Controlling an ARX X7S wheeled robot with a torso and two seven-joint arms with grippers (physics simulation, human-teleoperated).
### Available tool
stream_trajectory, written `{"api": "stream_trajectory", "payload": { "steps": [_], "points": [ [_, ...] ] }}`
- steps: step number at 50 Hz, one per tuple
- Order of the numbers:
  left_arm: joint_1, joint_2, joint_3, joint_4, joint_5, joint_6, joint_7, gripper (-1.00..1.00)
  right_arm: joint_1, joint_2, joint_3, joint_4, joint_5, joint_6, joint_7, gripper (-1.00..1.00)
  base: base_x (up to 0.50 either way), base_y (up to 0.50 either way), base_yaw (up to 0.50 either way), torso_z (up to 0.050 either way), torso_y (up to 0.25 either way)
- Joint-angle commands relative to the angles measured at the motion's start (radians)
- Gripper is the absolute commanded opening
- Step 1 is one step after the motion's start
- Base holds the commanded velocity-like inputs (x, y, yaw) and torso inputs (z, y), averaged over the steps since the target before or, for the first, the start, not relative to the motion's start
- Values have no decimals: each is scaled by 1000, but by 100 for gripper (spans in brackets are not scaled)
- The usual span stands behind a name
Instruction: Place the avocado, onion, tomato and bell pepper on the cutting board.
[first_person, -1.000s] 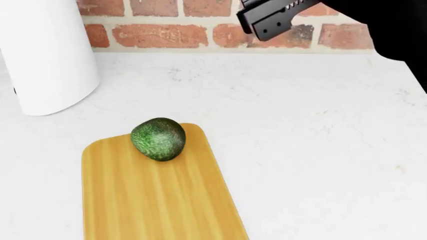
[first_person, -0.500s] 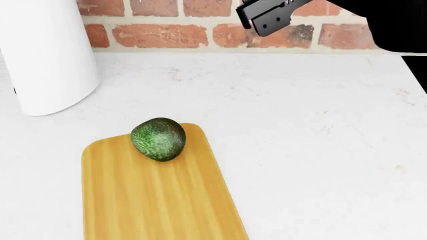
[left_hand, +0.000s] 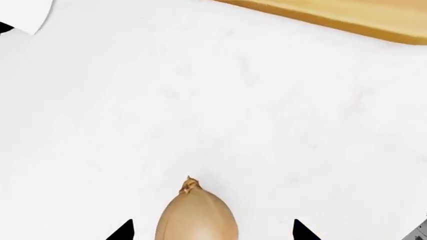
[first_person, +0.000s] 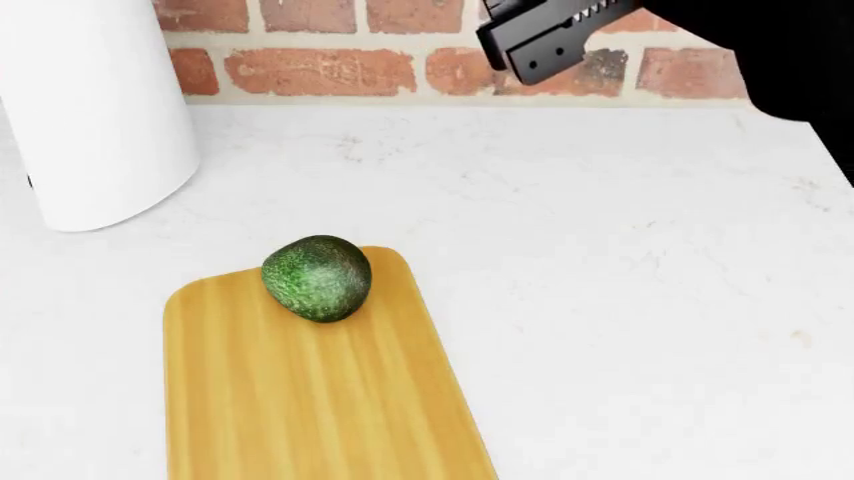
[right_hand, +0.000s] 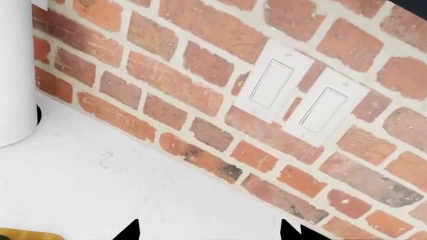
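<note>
I am lining up the left pincer (left_hand: 208, 234) on the onion (left_hand: 197, 216), which is lying on the desk (left_hand: 200, 110) between its spread tips; closing should be centred on the bulb. Avocado (first_person: 316, 277) is sitting on the board (first_person: 320, 400). Right pincer (right_hand: 208, 231) is hanging apart, empty.

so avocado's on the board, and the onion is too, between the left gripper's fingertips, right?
Not the onion: the left wrist view shows it on the white counter, apart from the cutting board. The avocado is on the board, and the onion does sit between the left gripper fingertips.
</note>
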Motion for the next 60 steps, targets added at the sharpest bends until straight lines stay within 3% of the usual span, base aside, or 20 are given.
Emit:
{"api": "stream_trajectory", "payload": {
  "steps": [1, 12, 37, 38, 46, 60],
  "points": [
    [57, 6, -6, 2, 110, 31, 62, 100, 3, -14, 26, -1, -4, -1, -38, 100, 0, 0, 0, 0, 0],
    [161, -17, 24, 1, 280, 86, 141, 100, 8, -20, 20, 5, -6, 2, -41, 100, 0, 0, 0, 0, 0],
    [234, -62, 54, 13, 418, 103, 183, 100, 13, -14, 26, -7, 11, 10, -23, 100, 0, 0, 0, 0, 0],
    [231, -62, 51, 9, 415, 105, 177, -100, 13, -14, 26, -7, 12, 10, -22, 100, 0, 0, 0, 0, 0],
    [182, -49, 8, 37, 334, 100, 146, -100, 35, -12, 32, 2, 8, 10, -21, 100, 0, 0, 0, 0, 0],
    [50, 127, -77, -29, 53, 157, 34, -100, 39, 9, 36, 10, -5, 0, -14, 100, 0, 0, 0, 0, 0]
  ]
}}
